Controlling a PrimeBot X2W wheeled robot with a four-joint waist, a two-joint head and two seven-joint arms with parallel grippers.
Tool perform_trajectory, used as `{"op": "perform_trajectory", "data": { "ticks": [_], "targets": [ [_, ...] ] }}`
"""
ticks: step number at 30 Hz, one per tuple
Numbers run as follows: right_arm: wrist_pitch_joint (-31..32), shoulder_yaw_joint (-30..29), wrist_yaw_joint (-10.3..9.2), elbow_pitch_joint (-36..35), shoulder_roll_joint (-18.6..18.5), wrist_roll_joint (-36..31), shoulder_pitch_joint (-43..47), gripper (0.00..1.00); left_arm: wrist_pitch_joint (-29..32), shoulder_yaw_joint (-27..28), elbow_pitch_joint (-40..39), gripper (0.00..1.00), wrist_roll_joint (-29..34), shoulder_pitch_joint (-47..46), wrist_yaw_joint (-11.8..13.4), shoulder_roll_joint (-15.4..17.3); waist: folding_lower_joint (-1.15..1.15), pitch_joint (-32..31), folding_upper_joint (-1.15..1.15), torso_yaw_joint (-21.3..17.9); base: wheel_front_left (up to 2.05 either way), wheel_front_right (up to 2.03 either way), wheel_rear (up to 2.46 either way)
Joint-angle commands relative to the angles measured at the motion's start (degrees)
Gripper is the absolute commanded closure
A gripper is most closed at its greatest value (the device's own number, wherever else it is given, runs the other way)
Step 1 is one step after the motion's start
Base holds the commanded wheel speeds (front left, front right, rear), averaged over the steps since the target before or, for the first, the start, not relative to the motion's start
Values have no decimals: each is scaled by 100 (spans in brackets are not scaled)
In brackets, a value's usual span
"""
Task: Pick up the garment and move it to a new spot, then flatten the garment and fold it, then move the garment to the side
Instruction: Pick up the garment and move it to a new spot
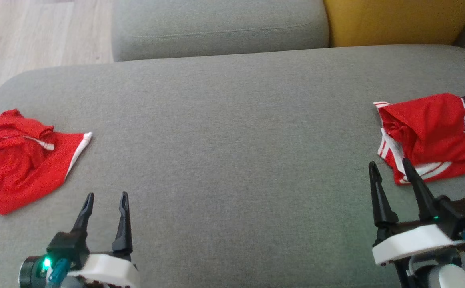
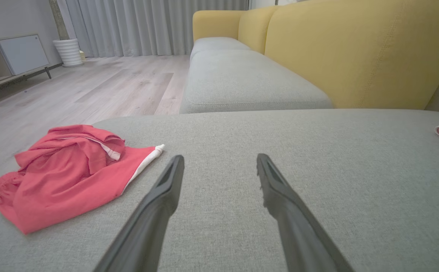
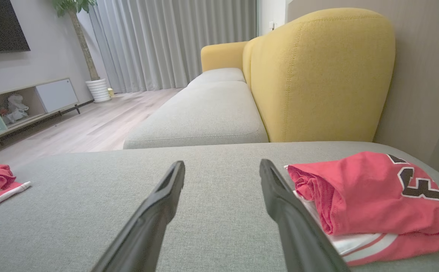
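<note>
Cushion: a broad grey seat cushion is stretching across the foreground. A yellow backrest is rising behind its far right corner, and pale wood floor is showing past its far left corner.
Left end: a crumpled red garment is lying bunched at the cushion's left end, its white-trimmed edge pointing in toward the cushion's middle.
Right end: a folded red jersey is sitting at the cushion's right end, dark lettering facing up and white stripes peeking out along its near edge.
Left arm: the left gripper is hovering over the cushion's near left part, fingers spread wide and gripping nothing, near the crumpled red garment but apart from it.
Right arm: the right gripper is hanging over the cushion's near right part, fingers spread and empty. Its outer fingertip is crossing the jersey's near corner in the head view; contact, I can't tell.
Background: grey curtains are hanging well beyond the cushion's far side.
</note>
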Motion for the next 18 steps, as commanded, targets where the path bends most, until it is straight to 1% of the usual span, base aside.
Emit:
{"op": "perform_trajectory", "data": {
  "ticks": [1, 6, 13, 18],
  "targets": [
    [16, 98, 39, -244, -20, -85, -134, 0, -84, 211, -192, 0, -43, -357, 37, 54, 0, 28, 0, 60, 0, 0, 0],
    [105, 98, 39, -428, -20, -232, -112, 0, -131, 204, -199, 0, -54, -520, 63, 16, 0, 125, 0, 426, 0, 0, 0],
    [229, 199, 39, -720, -20, -350, -89, 0, -224, 258, -146, 0, -119, -620, 98, -30, 0, 152, 0, 1251, 0, 0, 0],
    [316, 318, 39, -805, -20, -408, -96, 0, -278, 358, -137, 0, -175, -614, 135, -27, 0, 118, 0, 1822, 0, 0, 0]
  ]
}}
